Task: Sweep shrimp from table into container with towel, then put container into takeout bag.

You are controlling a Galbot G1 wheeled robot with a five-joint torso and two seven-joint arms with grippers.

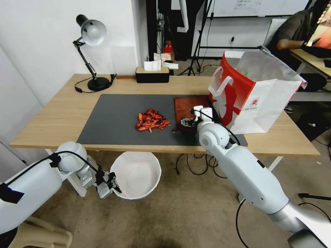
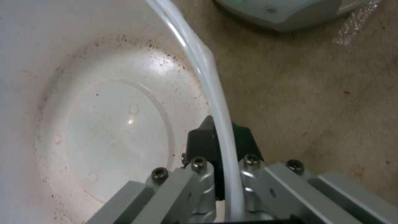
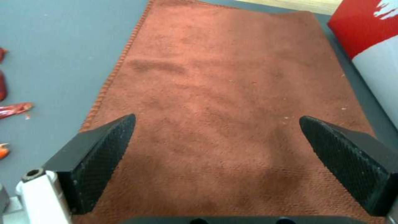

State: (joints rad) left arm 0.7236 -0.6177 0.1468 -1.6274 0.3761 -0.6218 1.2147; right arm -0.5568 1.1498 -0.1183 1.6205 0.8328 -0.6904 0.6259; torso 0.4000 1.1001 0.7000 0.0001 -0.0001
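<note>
Left hand [image 1: 112,184] below the near edge of the counter [image 1: 51,117], clamped on the rim of the container [image 1: 136,175]; in the left wrist view, rim pinched between the black fingertips [image 2: 203,140], one inside the wall and one outside. Container [image 2: 83,109] held out over the floor, open side up, faint reddish specks on its inner base. Right hand [image 1: 188,123] over the near end of the towel [image 1: 184,106], jaws spread wide; in the right wrist view, ribbed pads [image 3: 105,146] to either side of the cloth, contact with it not determinable. Towel [image 3: 224,93] lying flat on the dark grey mat [image 1: 113,120], stitched edge toward the shrimp [image 1: 151,120]. Shrimp in a loose pile near the middle of the mat, just beside the towel on the robot's left, not touching it; a few pieces [image 3: 12,109] at the margin of the right wrist view. Takeout bag [image 1: 251,96] [image 3: 365,31] upright and open on the right part of the counter, near corner on the mat, close beside the towel. Desk lamp [image 1: 91,51] and tissue box [image 1: 152,74] along the far edge.
</note>
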